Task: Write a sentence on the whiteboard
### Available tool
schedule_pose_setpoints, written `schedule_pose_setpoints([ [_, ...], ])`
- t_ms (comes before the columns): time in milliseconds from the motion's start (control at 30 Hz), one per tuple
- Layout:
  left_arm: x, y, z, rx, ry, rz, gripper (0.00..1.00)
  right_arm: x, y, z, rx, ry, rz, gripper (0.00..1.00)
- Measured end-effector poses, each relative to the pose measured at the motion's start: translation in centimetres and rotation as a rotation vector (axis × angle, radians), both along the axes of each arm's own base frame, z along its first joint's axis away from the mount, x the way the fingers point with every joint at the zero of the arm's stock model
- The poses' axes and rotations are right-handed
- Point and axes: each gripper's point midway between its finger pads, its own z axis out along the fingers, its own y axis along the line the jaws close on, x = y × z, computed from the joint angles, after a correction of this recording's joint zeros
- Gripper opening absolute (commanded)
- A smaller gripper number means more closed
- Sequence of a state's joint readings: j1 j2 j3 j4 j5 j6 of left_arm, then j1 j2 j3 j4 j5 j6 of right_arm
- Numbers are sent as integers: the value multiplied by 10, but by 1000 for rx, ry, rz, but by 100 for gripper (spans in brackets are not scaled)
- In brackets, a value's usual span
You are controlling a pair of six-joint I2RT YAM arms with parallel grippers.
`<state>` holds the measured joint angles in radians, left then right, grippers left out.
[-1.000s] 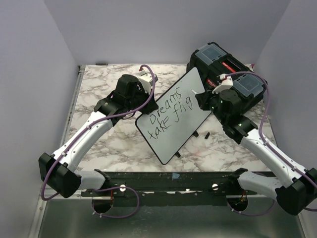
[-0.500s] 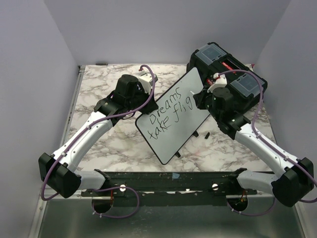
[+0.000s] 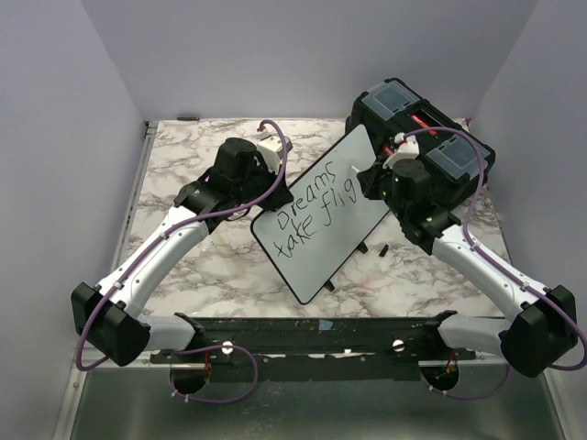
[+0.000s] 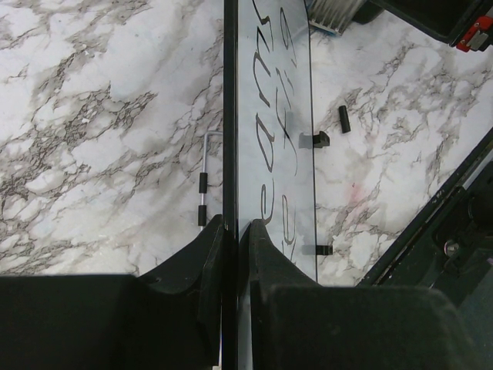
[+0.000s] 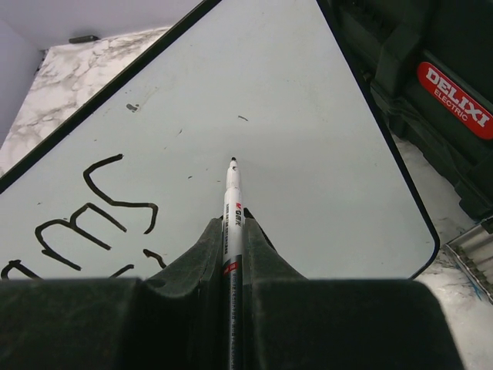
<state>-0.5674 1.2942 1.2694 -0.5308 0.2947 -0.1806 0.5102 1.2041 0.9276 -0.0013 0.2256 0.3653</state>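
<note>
The whiteboard (image 3: 321,220) is held tilted on its edge in the middle of the table. Black handwriting (image 3: 316,206) on it reads "Dreams take flig" in two lines. My left gripper (image 3: 266,188) is shut on the board's left edge; in the left wrist view its jaws (image 4: 231,231) clamp the black rim (image 4: 229,116). My right gripper (image 3: 374,183) is shut on a white marker (image 5: 232,204), tip pointing at the bare upper right part of the board (image 5: 308,116). I cannot tell whether the tip touches the board.
A black toolbox (image 3: 422,137) stands at the back right, just behind the right gripper; its red label shows in the right wrist view (image 5: 454,100). Small black pieces (image 3: 376,247) lie on the marble table (image 3: 183,156), and the board has a metal wire stand.
The right gripper with the marker has moved a little down and left along the board's right side. The board and left arm have not moved.
</note>
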Motion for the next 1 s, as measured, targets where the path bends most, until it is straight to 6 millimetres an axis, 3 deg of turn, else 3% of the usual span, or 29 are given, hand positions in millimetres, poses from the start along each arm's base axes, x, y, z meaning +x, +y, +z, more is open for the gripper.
schedule_pose_setpoints([
  [633, 1, 2, -2, 10, 2, 12, 0, -8, 1, -28, 1, 45, 26, 1],
  [1000, 1, 2, -2, 10, 2, 12, 0, -23, -5, -47, 9, 82, 23, 1],
])
